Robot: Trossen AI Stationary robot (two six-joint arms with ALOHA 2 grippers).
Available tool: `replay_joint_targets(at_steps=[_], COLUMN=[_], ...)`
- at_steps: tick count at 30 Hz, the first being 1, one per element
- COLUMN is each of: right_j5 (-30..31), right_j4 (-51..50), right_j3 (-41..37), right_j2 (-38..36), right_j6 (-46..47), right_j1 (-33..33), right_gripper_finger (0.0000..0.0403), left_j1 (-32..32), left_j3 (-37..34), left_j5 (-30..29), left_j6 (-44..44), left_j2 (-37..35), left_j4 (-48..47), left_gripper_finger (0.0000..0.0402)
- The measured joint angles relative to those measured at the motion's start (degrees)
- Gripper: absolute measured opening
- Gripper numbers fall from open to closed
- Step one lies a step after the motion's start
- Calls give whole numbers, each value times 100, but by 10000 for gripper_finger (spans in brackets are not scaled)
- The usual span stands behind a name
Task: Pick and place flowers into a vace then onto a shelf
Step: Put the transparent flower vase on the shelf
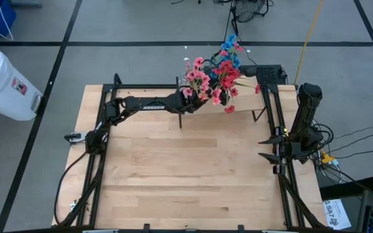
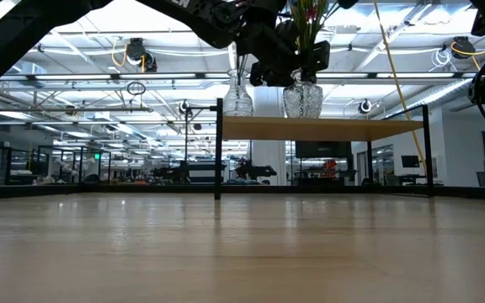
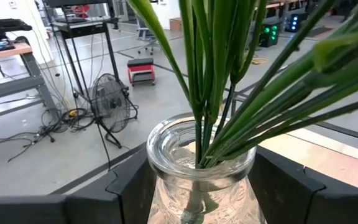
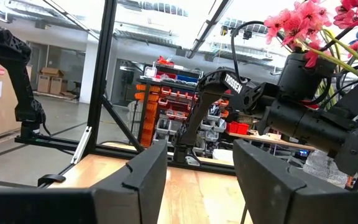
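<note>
You are working in a large robotics lab or workshop: open ceiling trusses with strip lights (image 2: 99, 50), more dark robot arms on benches (image 4: 17, 68), racks of orange parts bins (image 4: 157, 99), a floor fan (image 3: 107, 102) and loose cables on concrete floor.

Both arms are matte black, built of boxy links. The left arm (image 1: 149, 103) carries white "TROSSEN" lettering along its forearm. The right arm (image 1: 303, 116) trails black and yellow cables near its base.
</note>
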Motion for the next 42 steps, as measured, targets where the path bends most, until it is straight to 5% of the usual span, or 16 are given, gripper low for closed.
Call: replay_joint_targets(at_steps=[30,42], right_j5=[0,0], right_j4=[1,1], right_j3=[0,0], right_j2=[0,0], right_j6=[0,0], right_j1=[1,-1], right_gripper_finger=[178,178], left_j1=[-163,-282], left_j3=[2,11], left_j5=[-400,-961], left_j6=[446,563], left_j2=[-2,-4], left_j4=[192,368], left_gripper_finger=[247,337])
